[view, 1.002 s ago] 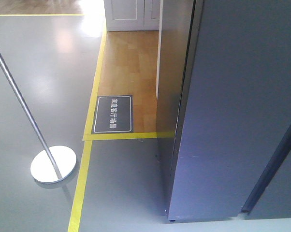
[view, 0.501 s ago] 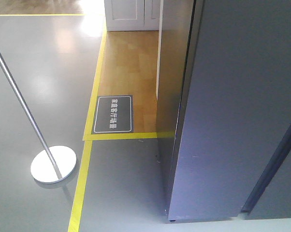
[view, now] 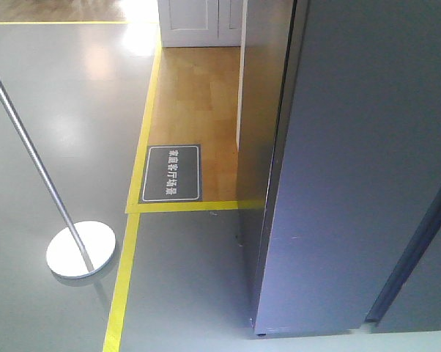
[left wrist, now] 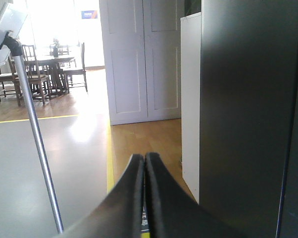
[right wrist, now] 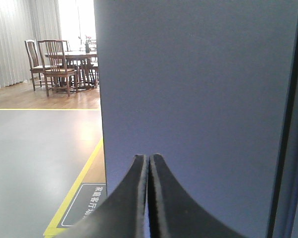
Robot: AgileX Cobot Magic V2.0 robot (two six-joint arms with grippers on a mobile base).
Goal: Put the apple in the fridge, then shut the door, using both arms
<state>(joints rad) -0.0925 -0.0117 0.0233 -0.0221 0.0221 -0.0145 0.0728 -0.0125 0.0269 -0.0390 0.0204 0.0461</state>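
The dark grey fridge (view: 352,169) fills the right of the front view, its flat door (view: 367,147) shut against the body. It also shows in the left wrist view (left wrist: 243,109) and fills most of the right wrist view (right wrist: 198,84). My left gripper (left wrist: 144,156) is shut and empty, pointing past the fridge's left side. My right gripper (right wrist: 149,156) is shut and empty, facing the grey door panel. The apple is out of view. Neither arm shows in the front view.
A metal stanchion pole (view: 30,154) on a round base (view: 80,249) stands at the left. Yellow floor tape (view: 125,271) borders a wood floor with a dark floor sign (view: 172,173). White cabinets (left wrist: 139,59) stand behind; a dining table with chairs (right wrist: 65,64) is far off.
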